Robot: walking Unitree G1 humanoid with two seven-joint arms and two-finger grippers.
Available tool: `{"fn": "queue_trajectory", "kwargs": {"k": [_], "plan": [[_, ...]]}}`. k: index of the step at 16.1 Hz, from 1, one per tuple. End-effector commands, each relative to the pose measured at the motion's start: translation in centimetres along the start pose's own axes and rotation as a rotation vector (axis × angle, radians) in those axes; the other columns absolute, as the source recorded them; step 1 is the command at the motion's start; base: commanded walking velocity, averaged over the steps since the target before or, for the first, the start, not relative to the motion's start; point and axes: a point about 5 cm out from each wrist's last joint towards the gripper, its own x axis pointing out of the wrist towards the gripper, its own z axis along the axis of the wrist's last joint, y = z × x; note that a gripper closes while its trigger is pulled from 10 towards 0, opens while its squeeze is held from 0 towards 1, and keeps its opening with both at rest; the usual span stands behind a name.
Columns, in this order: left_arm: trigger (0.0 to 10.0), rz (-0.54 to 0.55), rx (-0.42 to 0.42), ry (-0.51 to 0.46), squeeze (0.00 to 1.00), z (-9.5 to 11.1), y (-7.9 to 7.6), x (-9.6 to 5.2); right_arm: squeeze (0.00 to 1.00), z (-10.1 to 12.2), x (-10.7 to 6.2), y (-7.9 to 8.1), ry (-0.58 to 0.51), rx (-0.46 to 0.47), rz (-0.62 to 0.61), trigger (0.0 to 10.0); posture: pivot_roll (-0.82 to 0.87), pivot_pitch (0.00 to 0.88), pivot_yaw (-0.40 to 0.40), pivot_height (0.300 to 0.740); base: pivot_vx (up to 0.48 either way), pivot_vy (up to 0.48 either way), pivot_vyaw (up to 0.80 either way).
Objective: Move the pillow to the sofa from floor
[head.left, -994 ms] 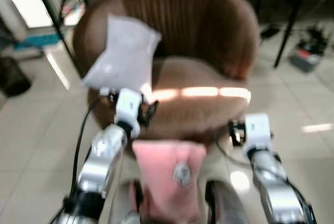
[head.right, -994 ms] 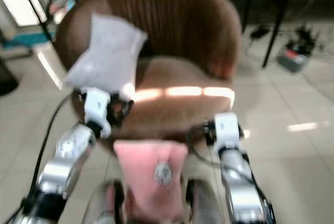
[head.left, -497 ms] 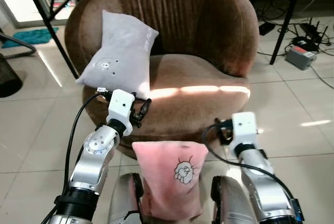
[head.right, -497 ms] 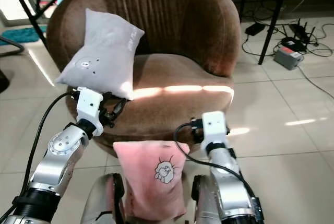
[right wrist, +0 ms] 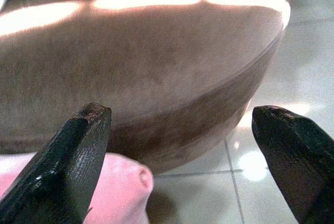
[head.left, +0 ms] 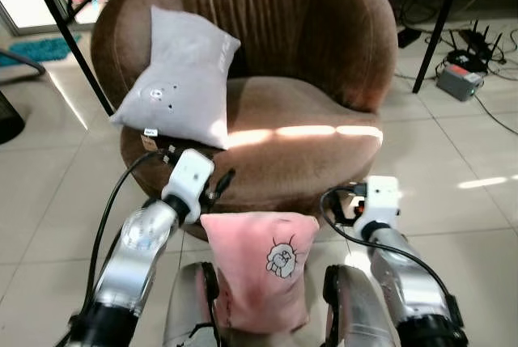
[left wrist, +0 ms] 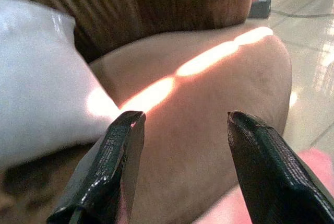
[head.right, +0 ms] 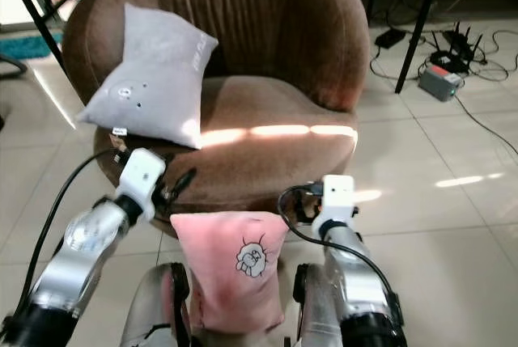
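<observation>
From your head camera you see the pink pillow [head.left: 257, 270] standing upright on the floor just in front of the brown sofa [head.left: 324, 56], low between your two silver arms, its cartoon print facing you. Your left arm reaches forward and up, elbow low, so the left gripper [head.left: 218, 185] sits beside the pillow's upper left corner at the sofa's front edge; your right arm reaches forward on the other side, with the right gripper [head.left: 356, 205] near the pillow's upper right corner. A grey pillow [head.left: 178, 76] leans against the sofa's left armrest, and a sunlit stripe crosses the seat. Cables and a power strip [head.left: 458, 82] lie on the tiles at the far right. In your left wrist view, the left gripper's fingers [left wrist: 107, 169] are spread apart with nothing between them, pointing at the seat cushion, the grey pillow beside them. In your right wrist view, the right gripper's fingers [right wrist: 73, 166] are also spread wide and empty, with a pink corner of the pillow just under one finger.
</observation>
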Motion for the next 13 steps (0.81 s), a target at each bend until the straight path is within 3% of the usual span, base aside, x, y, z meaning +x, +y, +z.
{"fn": "queue_trajectory", "kwargs": {"k": [1,4,7,11,12,13], "plan": [[10.0,0.028,-0.029,0.002,0.00,0.0,0.3,-0.4,0.00,-0.6,0.1,0.6,0.026,-0.002,0.021,10.0,0.02,0.120,0.084,0.537,0.000,0.000,0.00],[10.0,0.086,-0.127,-0.019,0.00,-0.2,0.3,-0.9,0.00,0.0,-0.7,1.2,-0.022,-0.040,0.060,10.0,-0.02,0.146,0.106,0.507,0.000,0.000,0.00],[10.0,0.051,-0.093,-0.035,0.00,0.7,-0.2,-0.6,0.00,-1.3,-1.1,0.6,0.001,-0.019,0.039,10.0,0.01,0.203,0.096,0.492,0.000,0.000,0.00],[10.0,0.005,-0.009,-0.052,0.00,2.0,0.4,-0.9,0.00,-2.0,0.1,0.4,0.062,0.065,-0.006,10.0,0.09,0.284,0.097,0.492,0.000,0.000,0.00],[10.0,-0.026,0.006,-0.050,0.00,2.4,0.6,-0.9,1.00,-1.5,0.8,0.5,0.023,0.152,-0.006,10.0,0.11,0.301,0.104,0.492,0.000,0.000,0.00],[10.0,-0.046,0.020,-0.055,0.00,2.8,0.7,-0.7,1.00,-1.1,1.3,0.4,-0.002,0.238,-0.014,10.0,0.13,0.312,0.107,0.492,0.000,0.000,0.00]]}}
